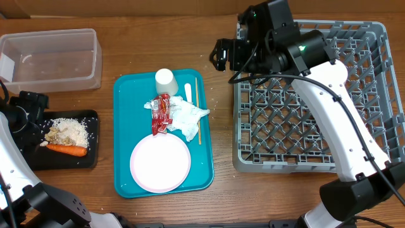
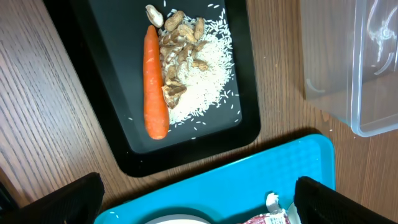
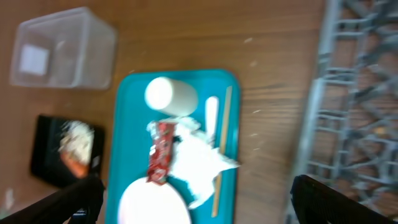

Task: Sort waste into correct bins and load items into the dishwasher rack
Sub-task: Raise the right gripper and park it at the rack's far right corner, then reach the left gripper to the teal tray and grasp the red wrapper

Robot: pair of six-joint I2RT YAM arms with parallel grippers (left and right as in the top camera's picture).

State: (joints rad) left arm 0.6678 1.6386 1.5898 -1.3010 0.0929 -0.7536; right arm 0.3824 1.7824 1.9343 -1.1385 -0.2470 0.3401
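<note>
Wooden worktop [image 1: 221,95]: left gripper [image 2: 199,202] beside black tray [image 1: 93,155] near left edge, right gripper [image 3: 200,200] beside dishwasher rack [image 1: 285,120], both spread wide, holding nothing.

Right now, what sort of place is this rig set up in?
Probably a staged dish-clearing station rather than a real kitchen: a wooden table carries a grey dishwasher rack, a teal serving tray with a plate, cup and wrapper, and a black tray of food scraps near a clear tub.
</note>
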